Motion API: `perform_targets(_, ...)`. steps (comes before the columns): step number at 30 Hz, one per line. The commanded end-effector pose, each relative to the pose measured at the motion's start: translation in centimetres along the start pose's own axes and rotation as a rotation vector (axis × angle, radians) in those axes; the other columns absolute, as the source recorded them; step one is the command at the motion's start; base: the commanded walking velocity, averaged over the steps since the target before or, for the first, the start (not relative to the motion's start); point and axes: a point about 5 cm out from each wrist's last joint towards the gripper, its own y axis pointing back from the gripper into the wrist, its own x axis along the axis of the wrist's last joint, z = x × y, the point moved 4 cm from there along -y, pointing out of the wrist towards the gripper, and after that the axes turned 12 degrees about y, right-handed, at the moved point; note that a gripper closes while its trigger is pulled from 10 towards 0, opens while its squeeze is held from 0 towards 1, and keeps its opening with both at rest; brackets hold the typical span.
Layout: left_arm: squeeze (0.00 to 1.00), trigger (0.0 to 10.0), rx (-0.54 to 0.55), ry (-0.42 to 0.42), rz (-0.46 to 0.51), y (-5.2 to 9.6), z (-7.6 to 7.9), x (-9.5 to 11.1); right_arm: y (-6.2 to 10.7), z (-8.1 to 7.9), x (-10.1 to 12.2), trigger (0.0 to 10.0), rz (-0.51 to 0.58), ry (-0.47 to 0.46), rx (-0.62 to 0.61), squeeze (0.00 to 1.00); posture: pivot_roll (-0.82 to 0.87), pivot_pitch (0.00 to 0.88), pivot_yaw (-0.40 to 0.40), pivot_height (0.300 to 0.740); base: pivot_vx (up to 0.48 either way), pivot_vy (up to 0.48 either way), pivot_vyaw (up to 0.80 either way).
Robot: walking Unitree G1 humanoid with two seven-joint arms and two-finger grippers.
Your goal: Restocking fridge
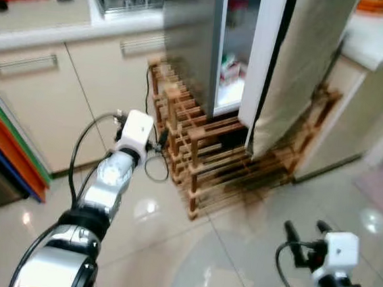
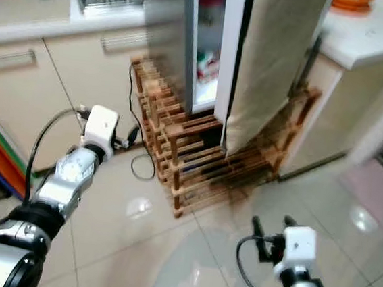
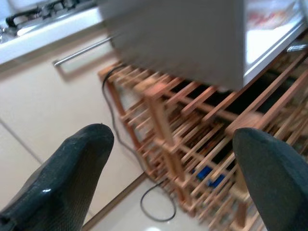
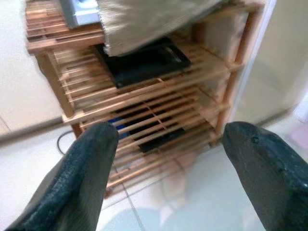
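Fridge (image 1: 194,42) door (image 1: 264,55) ajar; packaging inside blurred, unreadable; both hands empty.

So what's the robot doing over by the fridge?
It is facing a small fridge that sits on a wooden rack, with the fridge door open. Both grippers are open and empty: the left gripper is raised towards the rack, and the right gripper is lower, above the floor. Nothing is being carried.

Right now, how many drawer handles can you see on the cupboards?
2: one silver handle on the cupboard at the robot's left, another handle beside the fridge. More may be hidden.
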Motion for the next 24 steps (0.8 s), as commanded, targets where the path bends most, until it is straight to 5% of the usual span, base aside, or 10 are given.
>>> perform_targets(1,0.0,10.0,-0.007,0.0,-0.01,0.0,0.5,-0.3,-2.6,1.5,4.2,10.0,0.091,-0.022,-0.097,0.0,-0.04,0.04,0.084,0.74,0.0,0.0,0.0)
perform_targets(8,0.0,10.0,-0.019,0.021,0.002,0.3,1.1,-0.5,-5.3,1.1,10.3,10.0,0.22,-0.014,-0.169,0.0,-0.03,0.034,0.082,0.74,0.0,0.0,0.0)
perform_targets(16,0.0,10.0,-0.058,-0.005,0.04,0.4,2.3,0.0,-7.2,0.7,12.1,10.0,0.217,-0.017,-0.197,0.0,0.0,0.016,0.066,0.74,0.0,0.0,0.0)
perform_targets(24,0.0,10.0,-0.095,-0.033,0.072,0.4,2.6,0.8,-6.7,-1.4,11.4,10.0,0.189,-0.016,-0.121,0.0,0.0,0.012,0.061,0.74,0.032,0.312,-0.43)
